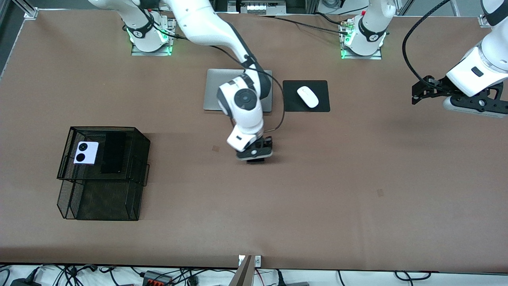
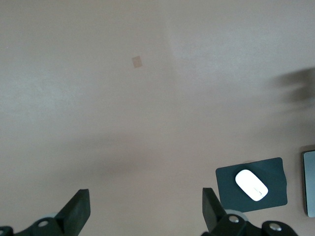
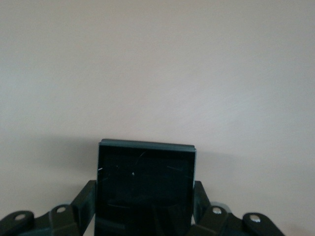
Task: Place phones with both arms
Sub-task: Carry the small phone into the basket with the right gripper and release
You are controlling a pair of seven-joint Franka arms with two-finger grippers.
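The small squarish black phone (image 3: 145,189) sits between the two fingers of the right hand (image 1: 256,154), which is closed on its sides low over the middle of the table (image 1: 317,190), nearer the front camera than the silver laptop (image 1: 212,89). The phone has left the surface. The other two phones already lie in the upper tier of the black mesh basket (image 1: 141,137) toward the right arm's end: the pinkish-white phone (image 1: 86,153) with two black circles, and the long slim black phone (image 1: 112,152) just beside it.

The left hand (image 2: 145,216) waits with its fingers spread wide and empty, up over the left arm's end of the table, the white mouse (image 1: 308,96) on its black pad (image 1: 291,104) showing in its wrist view.

The grip is only on the phone's thin, smooth edges, so it could pivot or slip out during the carry. The basket is crowded too; a careless drop might land on the phones inside or catch the wire rim.
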